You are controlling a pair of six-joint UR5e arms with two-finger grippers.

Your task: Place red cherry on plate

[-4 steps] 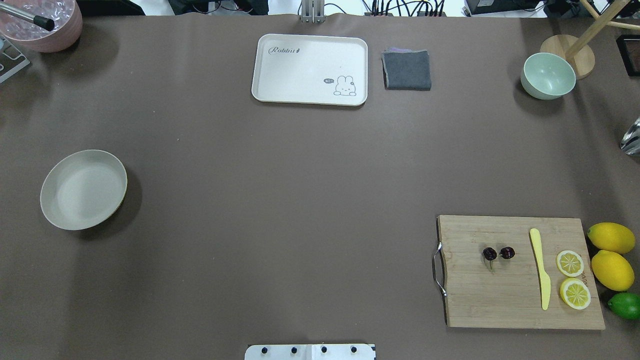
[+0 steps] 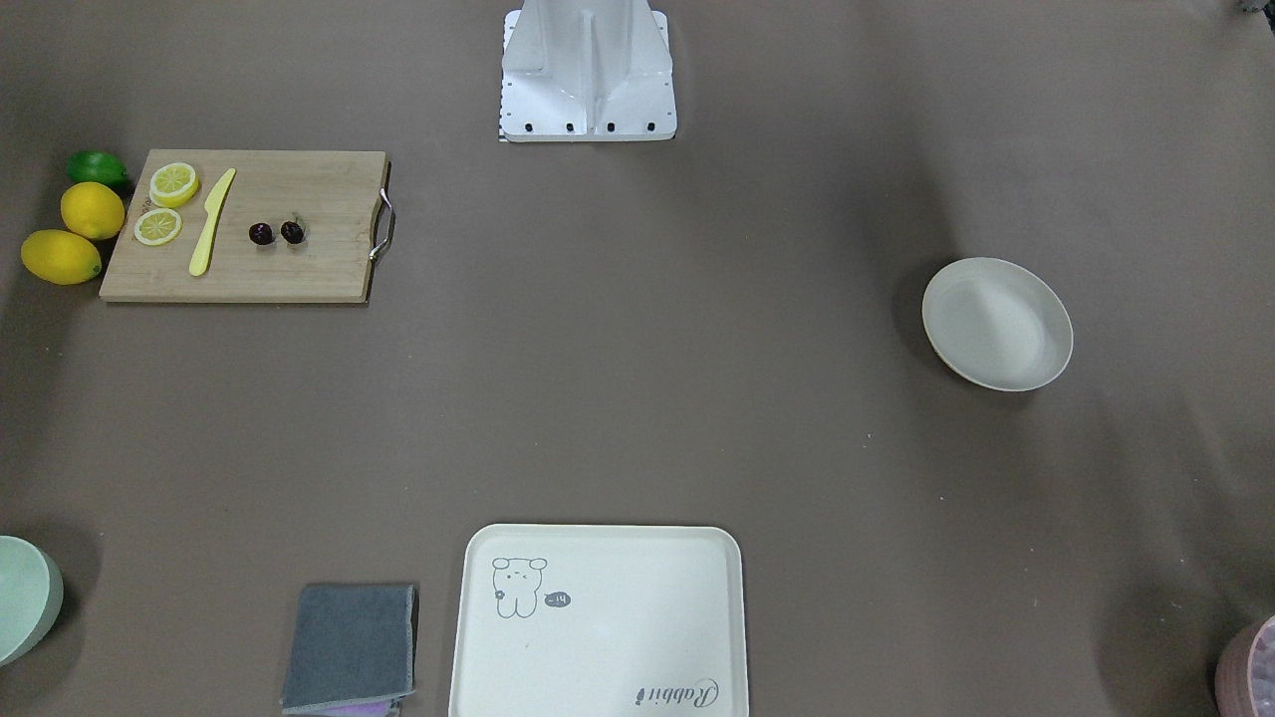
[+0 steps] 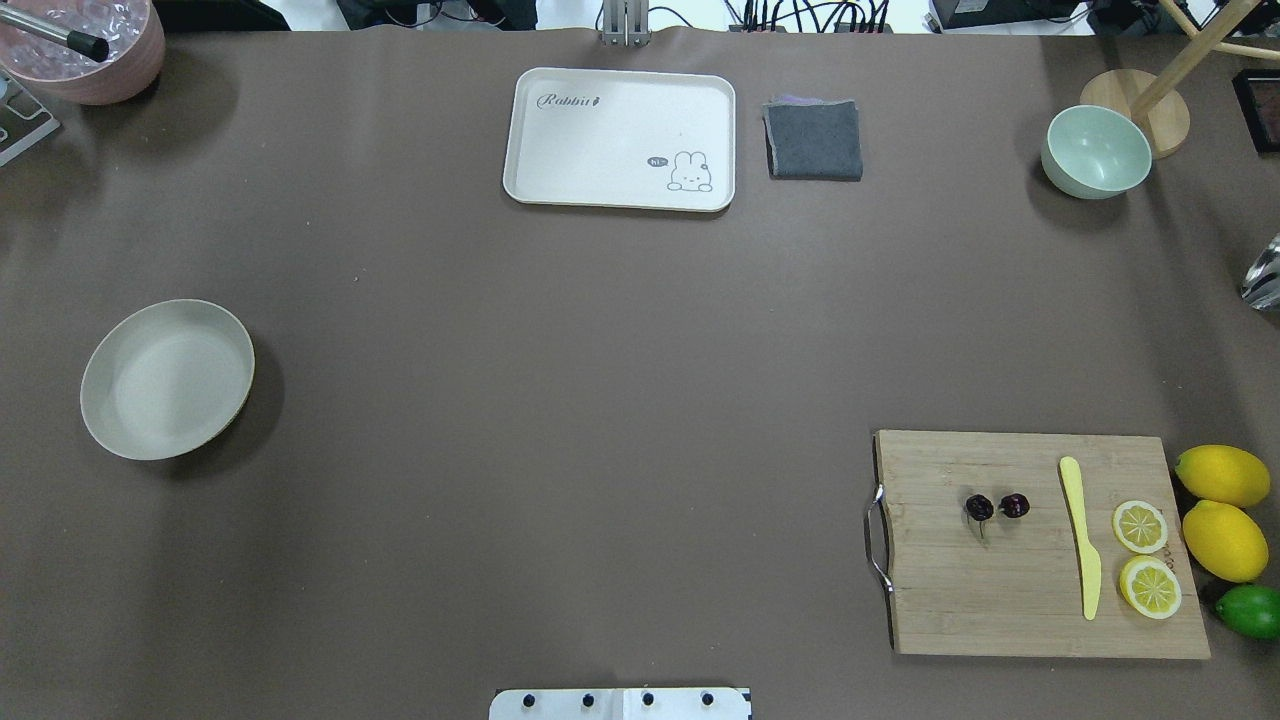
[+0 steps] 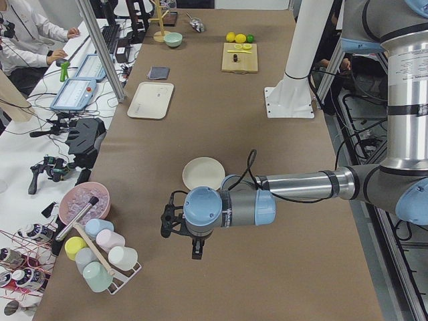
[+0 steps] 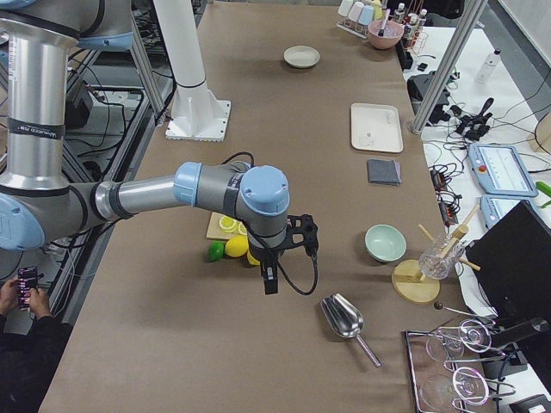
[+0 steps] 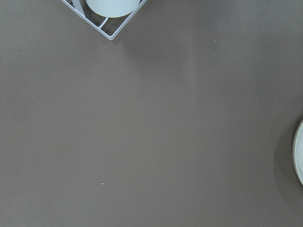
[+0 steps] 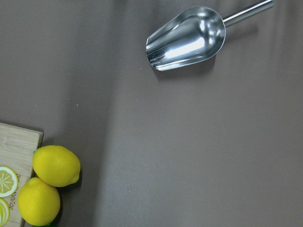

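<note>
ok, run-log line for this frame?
phase: pre-grasp | red cherry: on cutting board | plate: no cherry | left gripper: outboard of plate, state unclear | right gripper: outboard of lemons, state unclear

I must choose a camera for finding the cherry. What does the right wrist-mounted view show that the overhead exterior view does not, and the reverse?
Only the right wrist view shows the metal scoop whole; the overhead view catches just a sliver at its right edge. Only the overhead view shows the red cherry on the cutting board, the plate far to the left, the tray, the grey cloth and the green bowl. Both show the two lemons and the board's corner with lemon slices.
</note>
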